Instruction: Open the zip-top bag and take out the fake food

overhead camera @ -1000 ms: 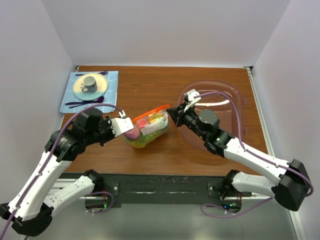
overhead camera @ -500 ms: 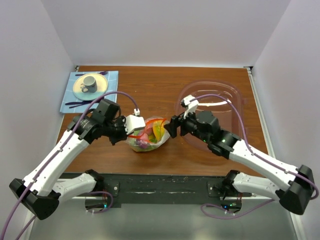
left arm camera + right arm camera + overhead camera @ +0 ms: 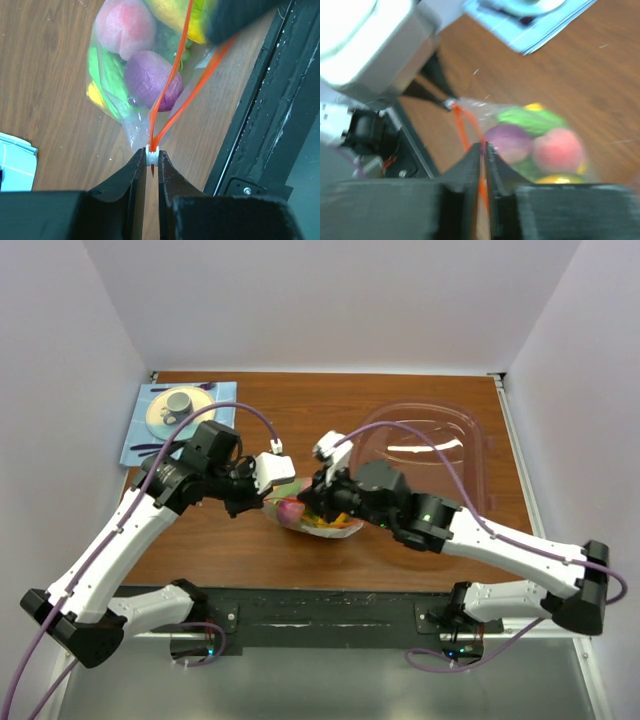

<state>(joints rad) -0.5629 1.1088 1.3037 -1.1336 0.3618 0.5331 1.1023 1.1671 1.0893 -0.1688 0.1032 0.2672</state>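
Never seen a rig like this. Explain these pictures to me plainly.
Two white robot arms sit at a wooden table's near edge. One picture looks down from above; the other two come from a camera on each wrist. The left claw pinches the white slider of a zip-top bag. The right claw moves, empty, near its orange zip strip, which is parted. Fake food, purple, pink, green and yellow, is inside. A clear tub lies at the right, and a cup stands on a plate at the far left.

No legible text, labels, numbers or signs visible.
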